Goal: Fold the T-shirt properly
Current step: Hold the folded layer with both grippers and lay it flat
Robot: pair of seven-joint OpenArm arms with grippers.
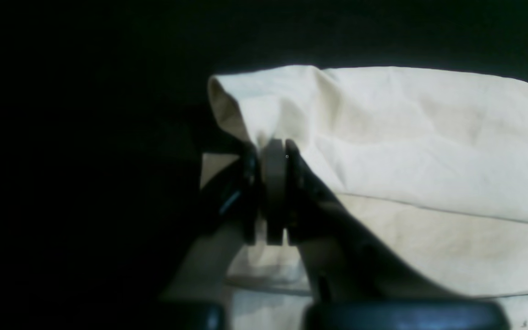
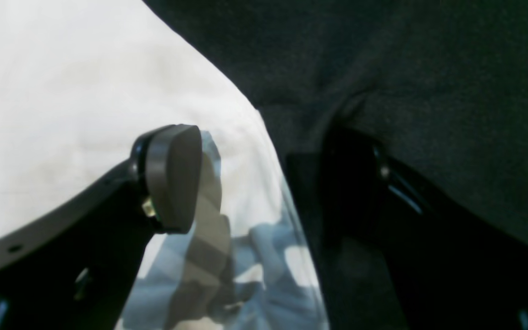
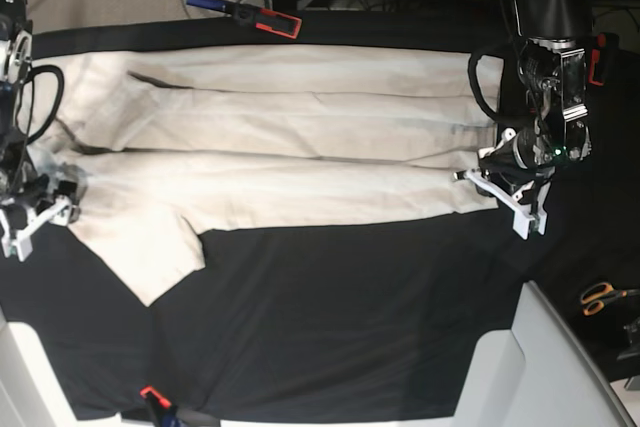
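The T-shirt is spread on the black-covered bench with its long axis running across the base view from side to side, partly folded lengthwise into a long band.

At the T-shirt's left end in the base view, where a sleeve hangs down toward the near edge of the bench, the right gripper is found. In the right wrist view the right gripper is seen with its jaws spread wide, one finger over the cream cloth and the other over the dark bench cover, so that the T-shirt's edge runs between them. Nothing is pinched there; the edge is only straddled.

At the T-shirt's right end in the base view the left gripper is placed at the near corner of the cloth. In the left wrist view the left gripper is pressed together on a bunch of T-shirt fabric, which is lifted slightly and drawn up into a peak at the jaws.

Each end of the T-shirt is therefore served by its own arm, and only the left gripper's end is secured. It is judged that the right gripper must be closed on the straddled edge before both ends can be carried across the T-shirt's long axis together.
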